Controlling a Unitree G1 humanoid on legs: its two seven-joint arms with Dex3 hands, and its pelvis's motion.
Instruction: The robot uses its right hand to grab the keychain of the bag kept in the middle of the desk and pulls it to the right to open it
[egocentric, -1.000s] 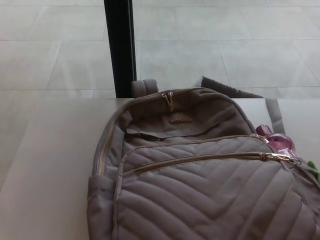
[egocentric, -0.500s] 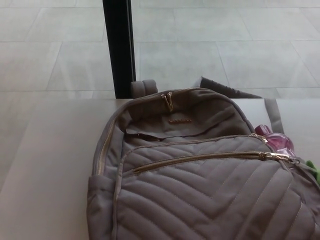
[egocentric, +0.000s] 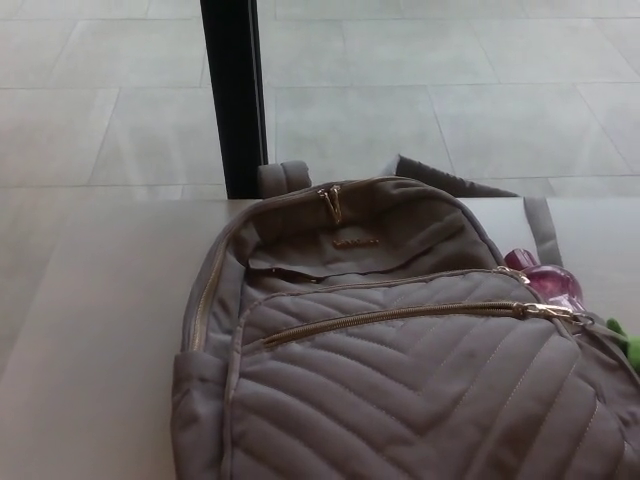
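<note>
With neither hand in view, finger state cannot be told | bag (egocentric: 400, 370) flat on desk (egocentric: 90, 330) | pink keychain (egocentric: 555, 283) at right zipper end

Single head cam, looks down, close over bag (egocentric: 400, 350) on desk (egocentric: 90, 330)

Pale desk (egocentric: 90, 330); grey quilted bag (egocentric: 400, 380) lying flat on it.

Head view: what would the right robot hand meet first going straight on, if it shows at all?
Cannot tell: no robot hand shows. Entering from the right edge, it would likely meet the pink keychain beside the bag first.
</note>
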